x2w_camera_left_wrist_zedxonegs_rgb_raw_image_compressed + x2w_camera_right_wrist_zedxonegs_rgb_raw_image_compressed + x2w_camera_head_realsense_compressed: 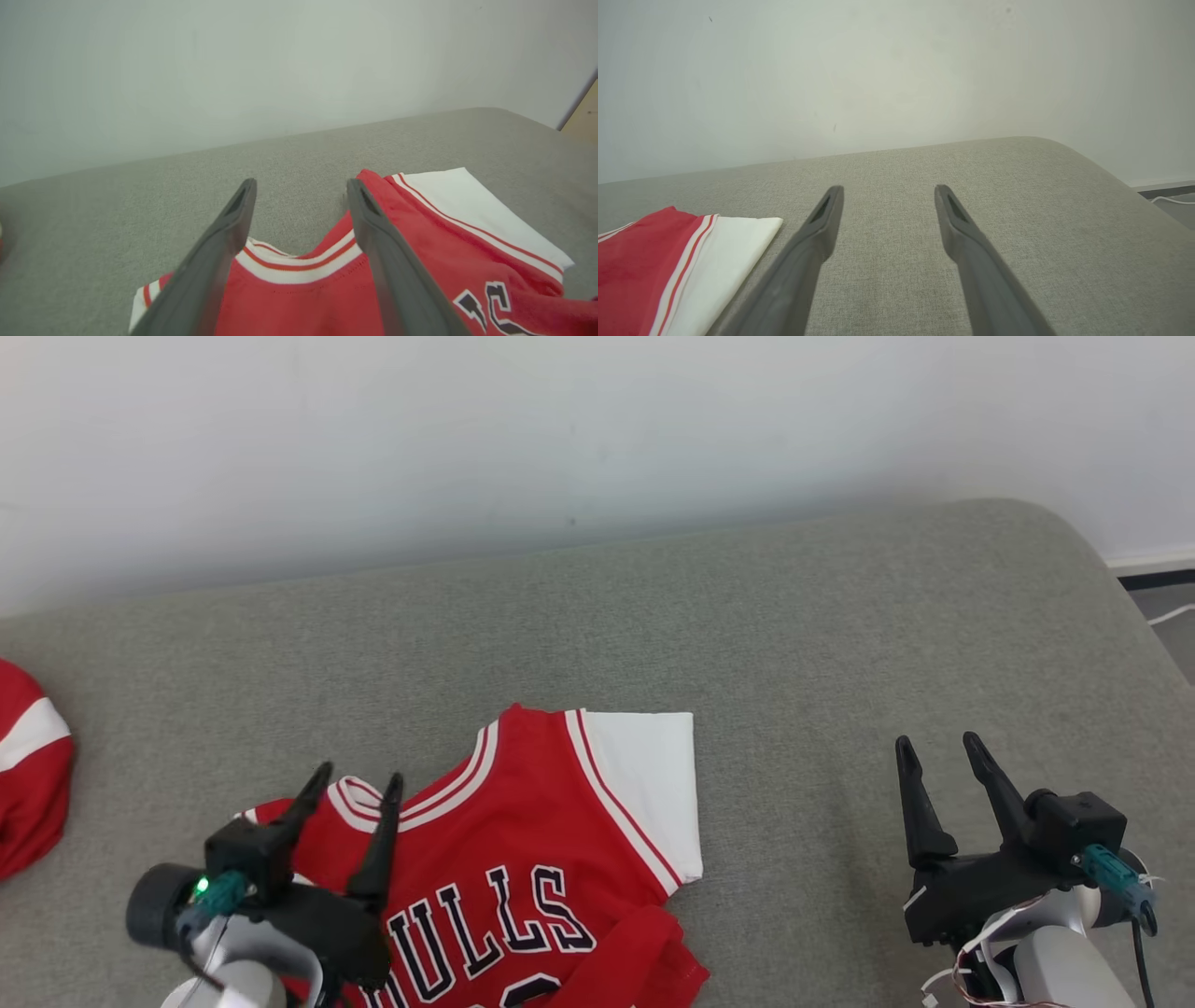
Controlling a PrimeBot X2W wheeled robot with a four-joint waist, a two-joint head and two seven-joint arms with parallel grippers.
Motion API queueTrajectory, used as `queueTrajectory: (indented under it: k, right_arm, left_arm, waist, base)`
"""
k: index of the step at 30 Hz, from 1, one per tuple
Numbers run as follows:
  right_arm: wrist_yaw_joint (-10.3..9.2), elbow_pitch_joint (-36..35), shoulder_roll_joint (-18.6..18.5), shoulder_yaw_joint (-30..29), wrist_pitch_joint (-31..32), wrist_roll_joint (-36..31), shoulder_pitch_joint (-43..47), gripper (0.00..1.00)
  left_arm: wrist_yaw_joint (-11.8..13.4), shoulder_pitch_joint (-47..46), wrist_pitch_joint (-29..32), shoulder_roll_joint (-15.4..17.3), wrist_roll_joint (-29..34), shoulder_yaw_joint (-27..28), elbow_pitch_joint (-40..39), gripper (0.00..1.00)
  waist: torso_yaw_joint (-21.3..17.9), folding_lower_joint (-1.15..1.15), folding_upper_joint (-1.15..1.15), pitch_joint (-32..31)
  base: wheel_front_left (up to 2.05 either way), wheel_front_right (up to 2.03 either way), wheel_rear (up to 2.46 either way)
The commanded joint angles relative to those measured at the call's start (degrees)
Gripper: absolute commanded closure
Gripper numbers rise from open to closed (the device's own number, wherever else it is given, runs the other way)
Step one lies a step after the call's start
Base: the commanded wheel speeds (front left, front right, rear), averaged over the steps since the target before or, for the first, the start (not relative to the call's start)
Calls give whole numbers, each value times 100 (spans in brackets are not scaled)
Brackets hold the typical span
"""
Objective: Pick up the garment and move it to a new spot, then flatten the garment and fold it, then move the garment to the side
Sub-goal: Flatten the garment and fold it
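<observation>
Though jersey (537, 845) L, bare cushion (822, 644) R.

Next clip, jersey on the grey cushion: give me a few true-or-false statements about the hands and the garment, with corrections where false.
1. The left hand is open, over the collar of the jersey. True.
2. The right hand grips the white sleeve. False: it is open over the bare grey cushion, apart from the jersey.
3. The jersey's lettering faces up. True.
4. The jersey is the only red thing on the cushion. False: another red-and-white item lies at the cushion's left edge in the head view.
</observation>
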Motion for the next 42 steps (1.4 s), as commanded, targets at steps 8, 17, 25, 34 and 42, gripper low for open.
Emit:
queueTrajectory:
  k: [8, 17, 25, 34, 42]
  right_arm:
    - [-2, 59, -15, 62, -16, 103, -162, 0]
    - [-2, 162, -10, 101, -55, 195, -291, 0]
    - [-2, 197, -8, 160, -64, 269, -335, 0]
    - [-2, 125, -8, 115, -66, 292, -311, 0]
    - [-2, 110, -9, 175, -58, 289, -244, 0]
  left_arm:
    - [-732, -828, 651, -105, -343, -320, 826, 0]
    - [-922, -1483, 937, -145, -610, -644, 1711, 0]
    - [-934, -1809, 1391, -131, -962, -1051, 2196, 0]
    - [-936, -2035, 1343, -55, -1182, -1482, 2383, 100]
    - [-910, -2297, 760, -66, -964, -1594, 2476, 100]
  waist:
    - [-316, 0, 0, 175]
    - [-625, 0, 0, 332]
    - [-737, 0, 0, 390]
    - [-726, 0, 0, 407]
    - [-598, 0, 0, 305]
  base:
    - [0, 0, 0]
    - [0, 0, 0]
    - [0, 0, 0]
    - [0, 0, 0]
    - [0, 0, 0]
